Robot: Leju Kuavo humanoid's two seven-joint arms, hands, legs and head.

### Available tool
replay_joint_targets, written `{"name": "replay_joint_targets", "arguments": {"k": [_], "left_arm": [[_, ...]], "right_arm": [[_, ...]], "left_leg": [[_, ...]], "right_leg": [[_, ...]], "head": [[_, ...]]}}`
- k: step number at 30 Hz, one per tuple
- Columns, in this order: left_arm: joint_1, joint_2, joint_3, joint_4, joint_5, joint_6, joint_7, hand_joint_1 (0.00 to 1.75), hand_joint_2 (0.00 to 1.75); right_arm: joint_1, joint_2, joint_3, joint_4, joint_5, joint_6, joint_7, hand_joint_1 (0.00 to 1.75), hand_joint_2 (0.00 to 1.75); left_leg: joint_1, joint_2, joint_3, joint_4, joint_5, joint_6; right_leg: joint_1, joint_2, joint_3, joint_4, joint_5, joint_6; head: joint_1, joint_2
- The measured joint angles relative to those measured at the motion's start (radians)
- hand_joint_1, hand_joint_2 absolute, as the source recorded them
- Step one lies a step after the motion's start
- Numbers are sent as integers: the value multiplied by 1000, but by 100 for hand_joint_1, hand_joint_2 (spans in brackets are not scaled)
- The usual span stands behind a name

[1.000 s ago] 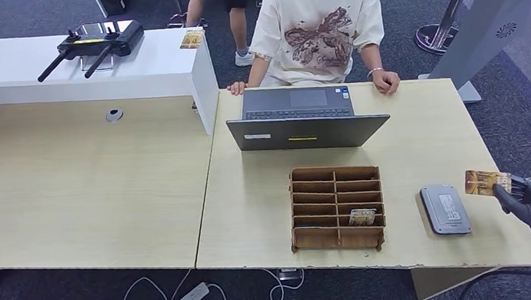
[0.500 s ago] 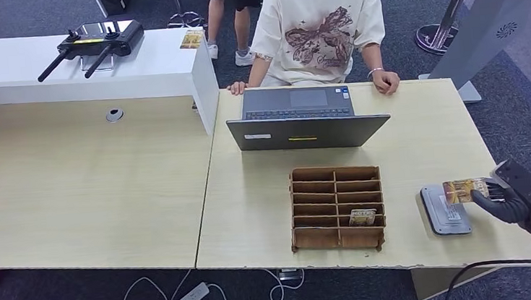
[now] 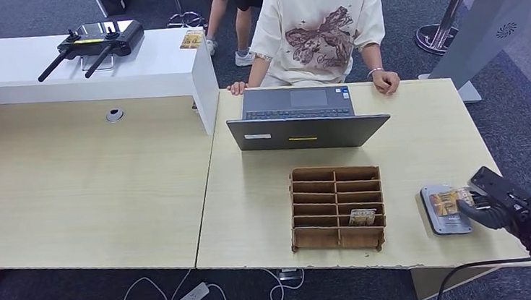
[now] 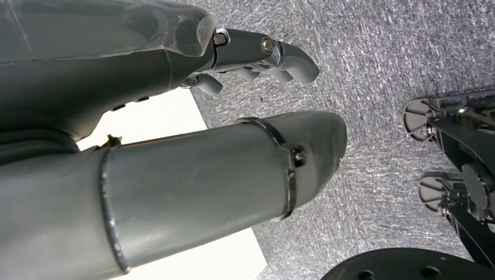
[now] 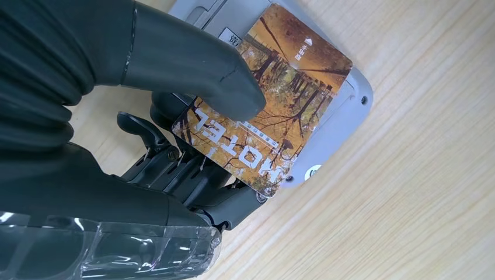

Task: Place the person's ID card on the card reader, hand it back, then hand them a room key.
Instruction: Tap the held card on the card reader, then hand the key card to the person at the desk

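Light wood desk, person seated at far side behind open laptop; well placed to receive a card across the top. Wooden slotted card rack mid-desk, one room key card standing in a near slot, presumably stock for the last step. Grey card reader near right edge, within right arm's reach. Right hand beside reader, thumb pressing on top, fingers beneath, pinching autumn-print card marked HOTEL. Card held flat over reader face, likely for a read; contact not discernible. Left hand hanging over carpet, fingers loosely apart, holding nothing.
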Motion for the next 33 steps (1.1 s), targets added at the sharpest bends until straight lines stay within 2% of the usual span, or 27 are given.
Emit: {"name": "replay_joint_targets", "arguments": {"k": [14,25,33], "left_arm": [[-2,1,-5,-1,3,0,10,0,0],[-1,1,-5,-1,6,0,10,0,0],[0,1,-5,-1,17,1,7,0,0]], "right_arm": [[-47,29,62,22,105,-135,103,175,175],[-60,40,77,28,117,-145,99,175,175],[-70,46,76,28,83,-165,58,175,175]], "left_leg": [[0,0,1,0,0,0],[0,0,1,0,0,0],[0,0,0,0,0,0]], "right_leg": [[0,0,0,0,0,0],[0,0,1,0,0,0],[0,0,1,0,0,0]], "head": [[0,0],[0,0],[0,0]]}}
